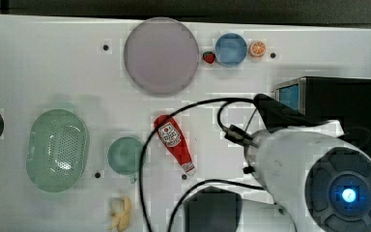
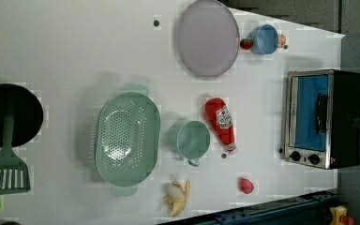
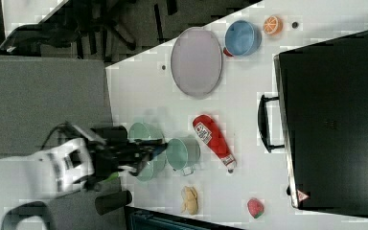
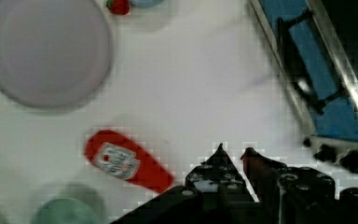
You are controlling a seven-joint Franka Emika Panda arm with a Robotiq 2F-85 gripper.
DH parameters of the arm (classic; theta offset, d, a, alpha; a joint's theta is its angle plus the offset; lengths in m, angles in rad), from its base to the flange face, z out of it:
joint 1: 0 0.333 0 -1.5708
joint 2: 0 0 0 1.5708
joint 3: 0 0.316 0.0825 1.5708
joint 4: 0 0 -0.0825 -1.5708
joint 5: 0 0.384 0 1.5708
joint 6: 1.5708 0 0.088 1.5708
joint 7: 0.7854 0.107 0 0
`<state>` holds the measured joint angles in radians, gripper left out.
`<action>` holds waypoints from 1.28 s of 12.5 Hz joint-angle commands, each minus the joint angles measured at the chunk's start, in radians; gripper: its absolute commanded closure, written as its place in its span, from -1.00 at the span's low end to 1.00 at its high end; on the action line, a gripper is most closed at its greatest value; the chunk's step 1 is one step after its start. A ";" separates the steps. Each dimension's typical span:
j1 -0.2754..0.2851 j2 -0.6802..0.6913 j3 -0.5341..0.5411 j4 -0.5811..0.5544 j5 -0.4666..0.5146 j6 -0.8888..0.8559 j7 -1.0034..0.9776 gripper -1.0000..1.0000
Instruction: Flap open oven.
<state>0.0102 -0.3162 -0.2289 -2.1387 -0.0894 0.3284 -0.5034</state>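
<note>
Item nearest the lens: tool [image 4: 233, 151], black, its two tips nearly together with a thin gap between them, holding nothing, hanging over bare bench [image 4: 191, 84]. Item: oven [image 2: 325, 118], black top, silver front frame, blue glass door shut, black bar handle [image 2: 320, 114] across the door, knobs at one end of the front; it stands at about 3 o'clock in the left view, near the bench edge. In the wrist view the oven sits toward 2 o'clock of the tool tips, well apart from them. Item: red ketchup bottle [image 2: 221, 123] lying flat, near mid-bench. Item: grey plate [image 2: 208, 36], at 12 o'clock in the left view. Item: green colander [image 2: 128, 138] and green cup [image 2: 193, 139], toward 8 o'clock. Status: approach step; door untouched. Next move, as judged: carry the tool across to the handle, set the tips behind or around the bar, then pull outward and down along the door's hinge arc.
</note>
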 commanded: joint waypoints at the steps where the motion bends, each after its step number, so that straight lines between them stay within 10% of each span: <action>1: -0.014 0.028 -0.065 -0.062 -0.010 0.066 -0.247 0.65; 16: -0.024 0.345 -0.251 -0.081 -0.037 0.439 -0.531 0.65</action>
<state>-0.0283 0.0497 -0.4812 -2.2246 -0.1287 0.7559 -0.9775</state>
